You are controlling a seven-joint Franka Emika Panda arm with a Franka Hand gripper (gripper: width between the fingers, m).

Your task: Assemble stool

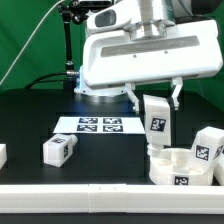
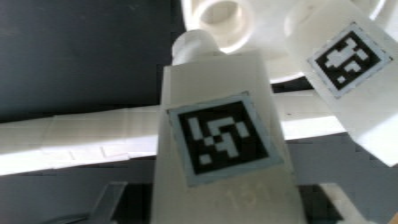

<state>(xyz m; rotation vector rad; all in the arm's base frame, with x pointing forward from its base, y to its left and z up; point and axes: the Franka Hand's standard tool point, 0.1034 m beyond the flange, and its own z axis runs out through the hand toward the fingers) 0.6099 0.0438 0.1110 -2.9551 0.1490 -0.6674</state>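
Claw (image 1: pixel 157 102): closed on the sides of one leg (image 1: pixel 157 120), the jaws kept apart only by the leg's width. In the wrist view a dark finger (image 2: pixel 111 203) shows beside it.
Leg: upright, tag toward the exterior camera. Its lower end is at the seat (image 1: pixel 180 165); I cannot tell if it touches.
Seat: on the surface (image 1: pixel 30 110), toward the exterior view's right.
Second leg (image 1: pixel 207 143): set in the seat, on the exterior view's right.
Third leg (image 1: pixel 60 150): lying well apart, near the marker board (image 1: pixel 100 125).
Risk, misalignment: if the leg comes down off its socket, it would likely jam or push the seat sideways.
Risk, slip: smooth plastic held high up could twist in the claw under downward force.
Risk, collision: the second leg is close enough that a sideways correction might knock it.
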